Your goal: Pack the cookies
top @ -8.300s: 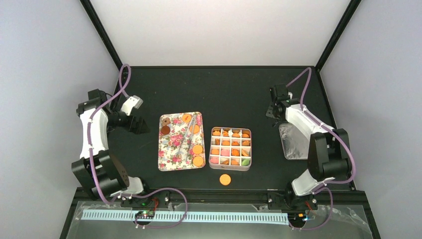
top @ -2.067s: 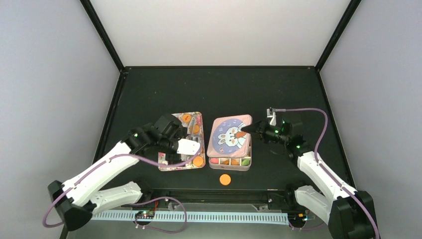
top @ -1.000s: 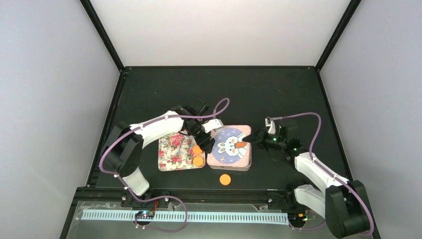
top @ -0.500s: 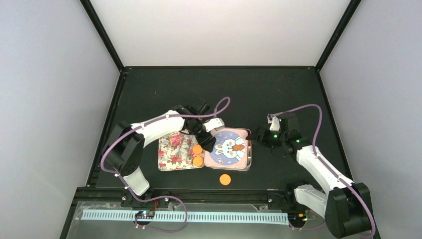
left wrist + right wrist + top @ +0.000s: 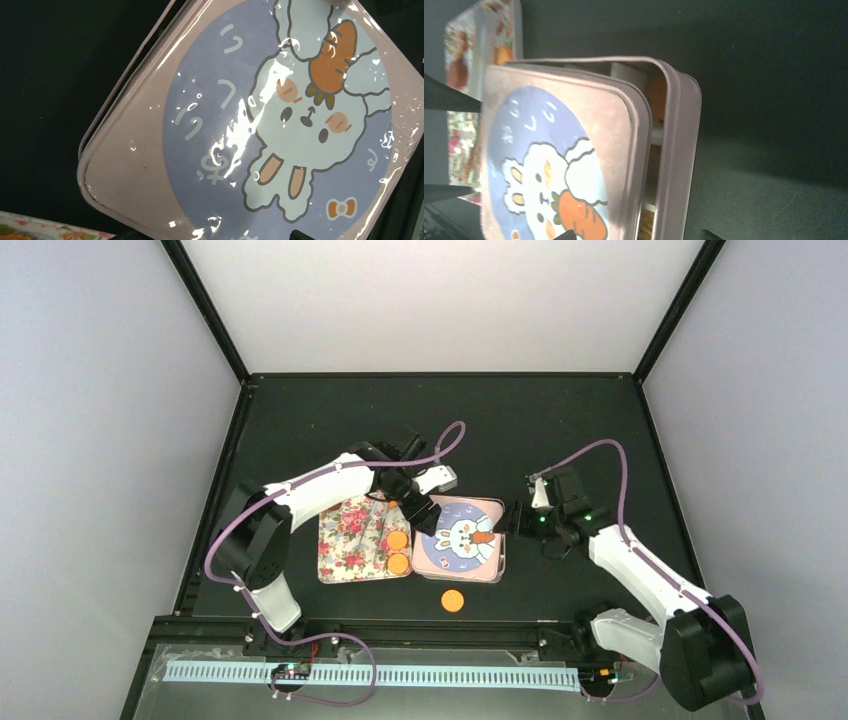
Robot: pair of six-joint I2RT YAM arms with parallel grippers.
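A pink lid with a bunny picture (image 5: pixel 458 538) lies on the cookie tin (image 5: pixel 501 558), shifted left so a gap stays along the tin's right side. Through that gap an orange cookie (image 5: pixel 656 95) shows in the right wrist view. Several orange cookies (image 5: pixel 398 551) sit on the flowered tray (image 5: pixel 350 540), and one more cookie (image 5: pixel 453 601) lies on the table in front of the tin. My left gripper (image 5: pixel 422 512) hovers open over the lid's far-left corner (image 5: pixel 280 125). My right gripper (image 5: pixel 513 520) is open, its tips astride the lid's edge and the tin's right wall (image 5: pixel 681 150).
The black table top ends in raised black borders left and right. Both arms reach in toward the middle from either side. The left arm crosses over the far part of the flowered tray and hides it.
My right gripper has let go of the lid and is still at its right edge. The lid now rests on the tin, offset left. The left gripper moved right, over to the lid.
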